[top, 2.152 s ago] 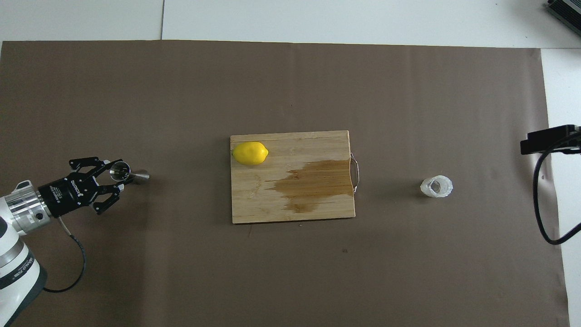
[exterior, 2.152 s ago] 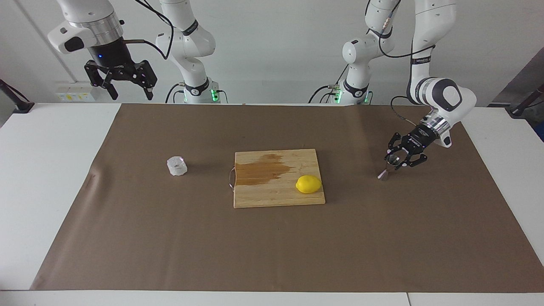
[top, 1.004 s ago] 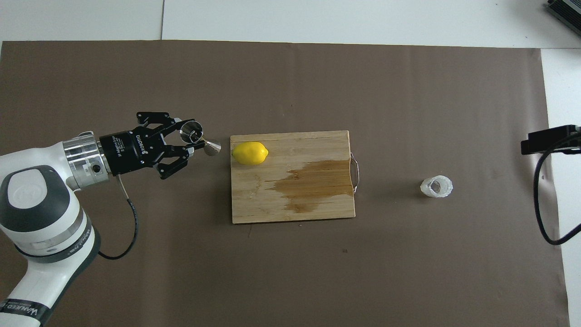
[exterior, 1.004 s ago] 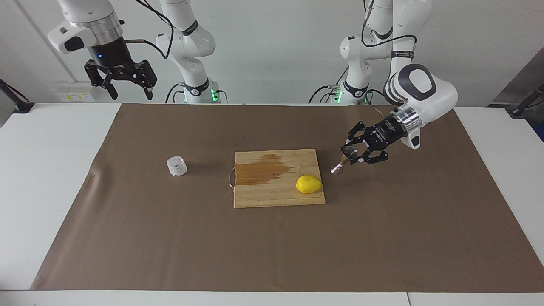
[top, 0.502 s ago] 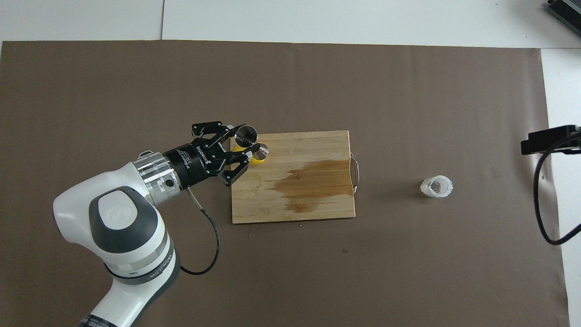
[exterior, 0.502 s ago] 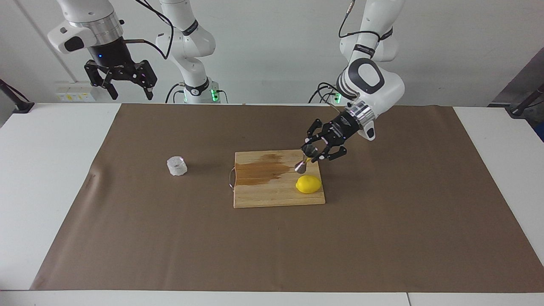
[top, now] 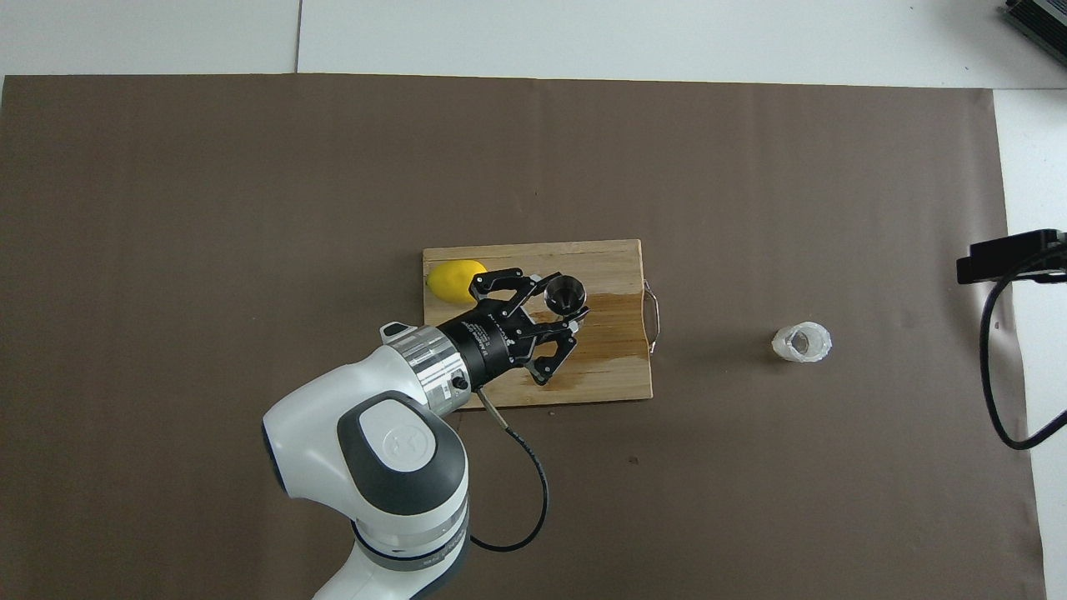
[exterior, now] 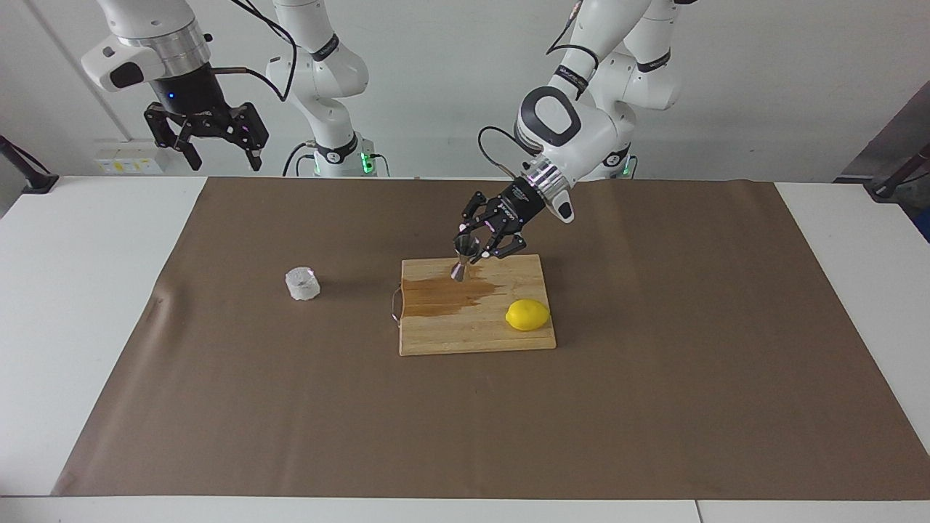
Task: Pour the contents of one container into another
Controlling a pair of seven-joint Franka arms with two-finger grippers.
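The small shiny steel hourglass-shaped jigger (exterior: 462, 261) is held upright in the air by the left gripper (exterior: 476, 245), whose fingers are pinched on its upper cone. It is carried over the rectangular pale wooden cutting board (exterior: 465, 330), above the board's middle, where a dark wet stain (exterior: 445, 291) is spread across the wood. In the overhead view the jigger's open mouth (top: 565, 295) is seen over that stain; whether anything is inside cannot be told from here. A yellow lemon (exterior: 527, 315) is seen lying on the board, at the corner toward the left arm's end of the table.

The small squat clear glass cup with the bumpy wall (exterior: 302, 284) is stood on the brown paper sheet (exterior: 654, 407), well apart from the board, toward the right arm's end of the table. The right gripper (exterior: 221, 149) is kept waiting, raised high above the middle of the table's side at that end, its fingers spread.
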